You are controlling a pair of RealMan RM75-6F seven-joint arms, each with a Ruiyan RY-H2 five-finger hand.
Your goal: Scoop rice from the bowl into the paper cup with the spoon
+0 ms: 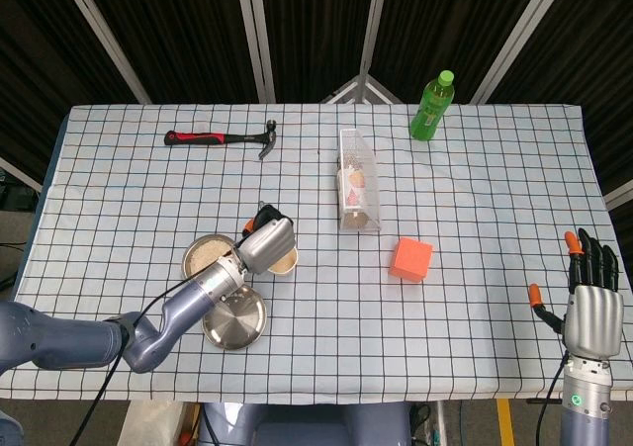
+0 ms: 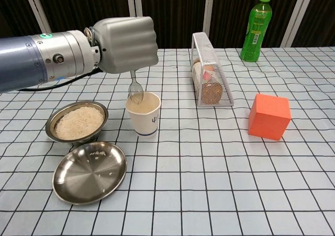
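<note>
My left hand [image 2: 125, 43] [image 1: 267, 244] grips a clear plastic spoon [image 2: 135, 91] whose handle points steeply down, its bowl dipping at the rim of the white paper cup [image 2: 144, 112] [image 1: 287, 261]. The hand hovers right above the cup and hides most of it in the head view. A steel bowl of rice [image 2: 77, 122] [image 1: 203, 255] sits just left of the cup. My right hand [image 1: 590, 308] hangs open at the table's near right edge, away from everything; only the head view shows it.
An empty steel plate [image 2: 90, 171] with a few rice grains lies in front of the bowl. A wire basket [image 2: 210, 79], an orange cube [image 2: 269, 116], a green bottle [image 2: 256, 27] and a hammer [image 1: 224, 137] stand further off.
</note>
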